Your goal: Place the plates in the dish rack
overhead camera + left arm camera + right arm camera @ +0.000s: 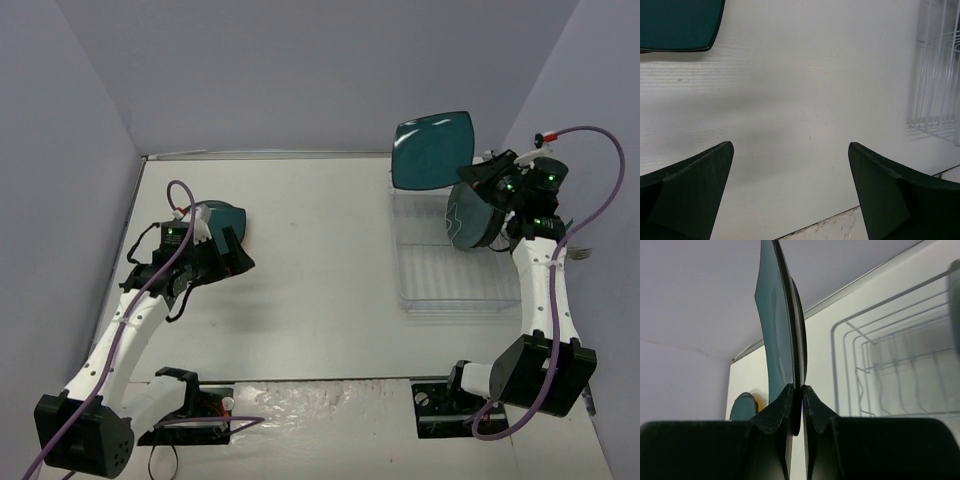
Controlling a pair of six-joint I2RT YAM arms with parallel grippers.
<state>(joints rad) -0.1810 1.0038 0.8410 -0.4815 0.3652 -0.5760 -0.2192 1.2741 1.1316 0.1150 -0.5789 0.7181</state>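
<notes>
The right gripper (797, 387) is clenched on the rim of a square plate (466, 220). Its two fingers pinch the edge from either side, and the plate rises on edge straight out from between them. In the top view this dark teal plate hangs just ahead of the fingertips, at the far left part of the rack (455, 275). Whether its lower edge touches the wires cannot be told.

In the right wrist view, white wire rows of the rack run off to the right of the fingers, and the held plate splits the view down the middle. A round plate (432, 150), grey-green, stands at the far end of the rack. It sits below the right gripper in the top view, apart from the held plate.

The left gripper (790, 143) is released, its jaws spread wide over the bare table (805, 90) with nothing between them. A teal plate (680, 25) lies flat on the table ahead of its left finger (690, 192), clear of the tip. A corner of the rack shows ahead of its right finger (900, 195), well apart. In the right wrist view that teal plate appears far off to the left of the fingers, with a bit of yellow at its edge.
</notes>
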